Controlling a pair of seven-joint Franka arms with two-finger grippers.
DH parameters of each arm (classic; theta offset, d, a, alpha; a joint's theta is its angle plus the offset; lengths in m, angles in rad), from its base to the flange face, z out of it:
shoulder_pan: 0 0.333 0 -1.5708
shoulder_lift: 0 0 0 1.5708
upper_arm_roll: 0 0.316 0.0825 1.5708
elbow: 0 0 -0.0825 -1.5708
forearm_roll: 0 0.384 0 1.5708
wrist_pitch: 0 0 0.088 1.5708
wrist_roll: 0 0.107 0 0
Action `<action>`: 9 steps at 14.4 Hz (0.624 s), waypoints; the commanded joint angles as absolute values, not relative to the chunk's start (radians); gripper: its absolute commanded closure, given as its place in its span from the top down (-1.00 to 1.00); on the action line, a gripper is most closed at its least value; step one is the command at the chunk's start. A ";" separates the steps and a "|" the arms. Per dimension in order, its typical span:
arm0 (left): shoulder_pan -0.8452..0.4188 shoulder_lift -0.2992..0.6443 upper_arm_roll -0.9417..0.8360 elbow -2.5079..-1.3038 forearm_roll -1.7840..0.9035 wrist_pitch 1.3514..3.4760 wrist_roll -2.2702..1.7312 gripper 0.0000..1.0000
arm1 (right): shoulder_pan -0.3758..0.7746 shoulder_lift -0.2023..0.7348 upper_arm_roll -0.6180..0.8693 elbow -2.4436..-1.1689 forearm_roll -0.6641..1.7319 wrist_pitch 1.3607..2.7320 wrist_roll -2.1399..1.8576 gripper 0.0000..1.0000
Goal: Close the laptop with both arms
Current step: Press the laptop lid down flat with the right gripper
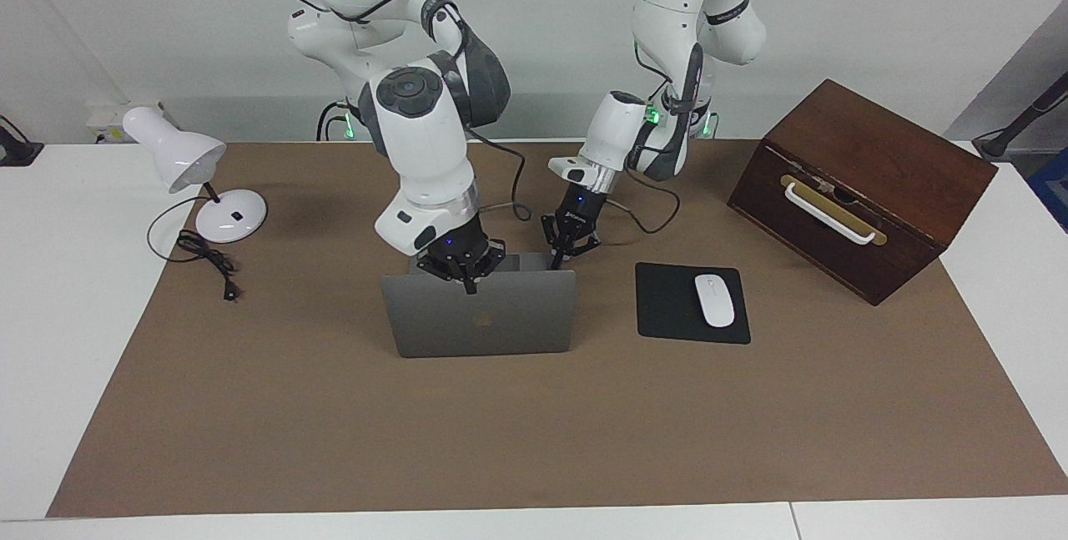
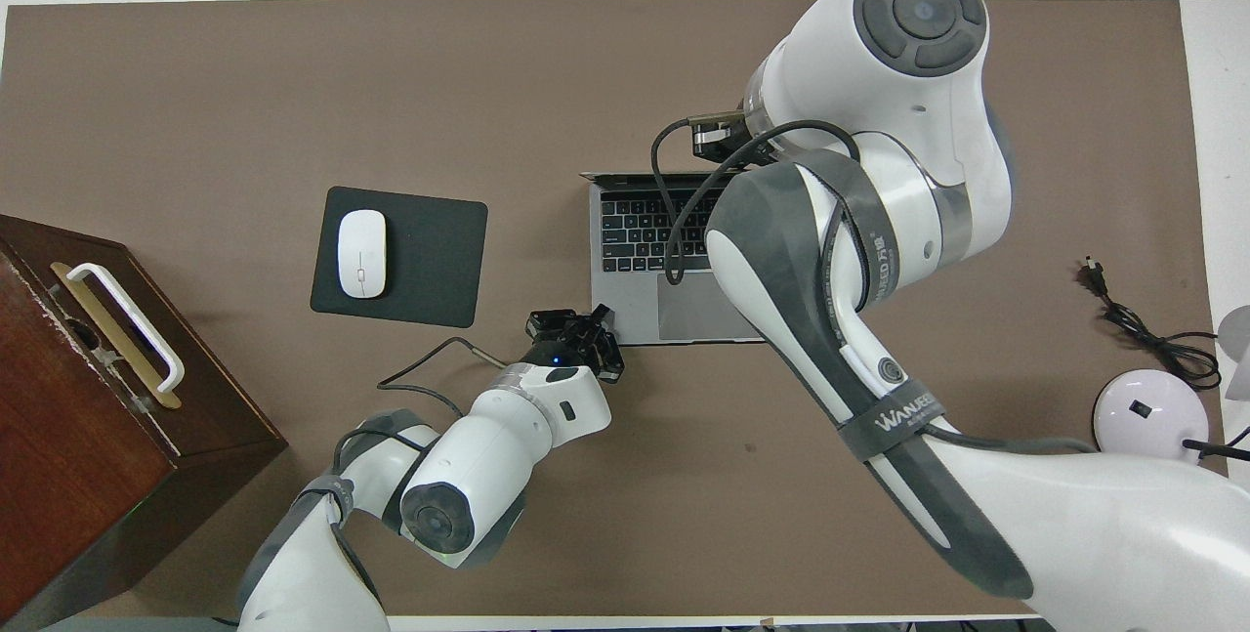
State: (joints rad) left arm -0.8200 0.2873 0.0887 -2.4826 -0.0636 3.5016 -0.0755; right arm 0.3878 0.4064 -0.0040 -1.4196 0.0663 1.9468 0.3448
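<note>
On table, open laptop [image 1: 480, 319]

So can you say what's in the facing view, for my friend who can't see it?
Two white robot arms work on a half-open silver laptop on a brown mat: the shut right gripper presses at the lid's top edge, and the shut left gripper is down at the base's corner toward the left arm's end. A mousepad with a mouse, a wooden box and a lamp stand around.
</note>
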 commanded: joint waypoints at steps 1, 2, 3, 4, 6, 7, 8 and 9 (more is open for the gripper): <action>-0.834 0.380 0.115 -2.477 -0.080 3.499 -0.051 -1.00 | 0.380 0.368 0.002 -1.489 0.106 1.931 0.308 -1.00; -0.834 0.380 0.115 -2.477 -0.080 3.499 -0.051 -1.00 | 0.380 0.367 0.002 -1.503 0.106 1.931 0.308 -1.00; -0.834 0.380 0.115 -2.477 -0.080 3.499 -0.049 -1.00 | 0.382 0.365 0.002 -1.514 0.106 1.931 0.308 -1.00; -0.836 0.380 0.115 -2.477 -0.080 3.499 -0.049 -1.00 | 0.382 0.362 0.002 -1.526 0.113 1.931 0.308 -1.00; -0.834 0.380 0.117 -2.479 -0.078 3.499 -0.049 -1.00 | 0.382 0.360 0.002 -1.552 0.152 1.930 0.308 -1.00; -0.834 0.380 0.117 -2.479 -0.080 3.499 -0.048 -1.00 | 0.383 0.359 0.002 -1.569 0.152 1.931 0.308 -1.00; -0.834 0.380 0.115 -2.479 -0.080 3.499 -0.049 -1.00 | 0.385 0.354 0.003 -1.584 0.152 1.930 0.308 -1.00; -0.836 0.380 0.117 -2.479 -0.078 3.499 -0.048 -1.00 | 0.385 0.347 0.006 -1.604 0.152 1.930 0.308 -1.00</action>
State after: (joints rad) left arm -0.8201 0.2876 0.0887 -2.4828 -0.0636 3.5026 -0.0734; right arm 0.3888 0.3923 -0.0005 -1.5257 0.1214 1.9317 0.3432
